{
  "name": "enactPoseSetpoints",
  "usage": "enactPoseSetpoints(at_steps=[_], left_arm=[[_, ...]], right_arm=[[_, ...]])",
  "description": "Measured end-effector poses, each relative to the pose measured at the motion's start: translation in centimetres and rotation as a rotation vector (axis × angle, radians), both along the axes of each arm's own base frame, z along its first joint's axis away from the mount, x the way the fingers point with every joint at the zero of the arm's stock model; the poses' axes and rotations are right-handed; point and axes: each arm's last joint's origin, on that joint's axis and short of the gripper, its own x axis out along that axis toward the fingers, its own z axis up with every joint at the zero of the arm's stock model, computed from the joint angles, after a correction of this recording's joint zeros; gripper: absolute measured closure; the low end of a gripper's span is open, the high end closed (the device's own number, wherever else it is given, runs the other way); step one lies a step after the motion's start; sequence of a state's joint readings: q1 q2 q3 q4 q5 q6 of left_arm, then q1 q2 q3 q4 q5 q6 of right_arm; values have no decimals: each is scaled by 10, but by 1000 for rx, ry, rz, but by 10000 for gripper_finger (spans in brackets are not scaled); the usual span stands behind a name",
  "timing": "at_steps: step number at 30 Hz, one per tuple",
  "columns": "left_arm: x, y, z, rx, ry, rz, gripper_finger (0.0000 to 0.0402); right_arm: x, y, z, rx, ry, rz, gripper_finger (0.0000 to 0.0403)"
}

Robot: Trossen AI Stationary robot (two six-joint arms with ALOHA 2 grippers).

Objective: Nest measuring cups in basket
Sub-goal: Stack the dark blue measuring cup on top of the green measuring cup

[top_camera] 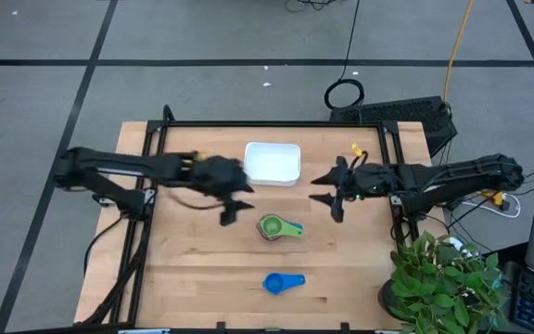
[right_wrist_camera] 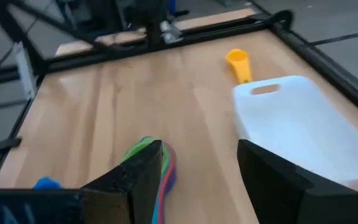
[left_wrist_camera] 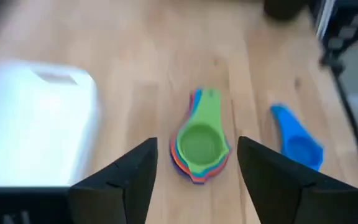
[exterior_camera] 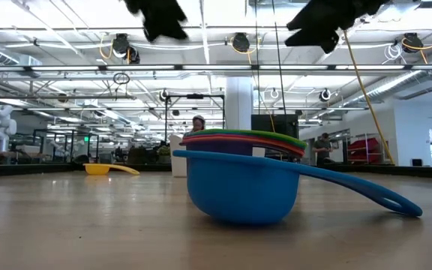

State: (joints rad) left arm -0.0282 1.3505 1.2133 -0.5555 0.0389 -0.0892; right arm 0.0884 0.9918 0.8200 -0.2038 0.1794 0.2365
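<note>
Both sets of jaws stand open and empty above the desk. Those of the left gripper are spread wide, and in its wrist view the nested stack of cups lies on the desk straight ahead, framed between the two fingers, with a green cup on top and red, orange and darker rims showing beneath; how many cups make up the stack cannot be told. One blue cup lies alone, beyond the stack and off to one side of those jaws. The right gripper faces the left one from the opposite side. One white basket holds no cups and lies just beside the right jaws, with the stack near their other finger. One yellow cup rests on the desk past the basket, beneath the left arm.
</note>
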Motion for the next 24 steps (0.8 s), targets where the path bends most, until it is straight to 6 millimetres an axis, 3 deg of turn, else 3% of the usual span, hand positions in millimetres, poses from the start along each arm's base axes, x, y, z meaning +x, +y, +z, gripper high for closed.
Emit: enactPoseSetpoints(at_steps=[5,8,15,19,24], left_arm=[[-50,-4,35,36,-198,32,201],[-74,-4,39,25,-278,42,213],[-105,-3,16,-12,-323,63,228],[-112,-2,3,-33,-316,75,229],[-115,-2,0,-34,-319,77,229]], right_arm=[[27,9,9,-34,36,38,200],[44,17,12,-60,37,88,200],[69,42,13,-24,-119,317,200],[73,45,10,-36,-129,295,200],[73,41,9,-56,-113,247,200]])
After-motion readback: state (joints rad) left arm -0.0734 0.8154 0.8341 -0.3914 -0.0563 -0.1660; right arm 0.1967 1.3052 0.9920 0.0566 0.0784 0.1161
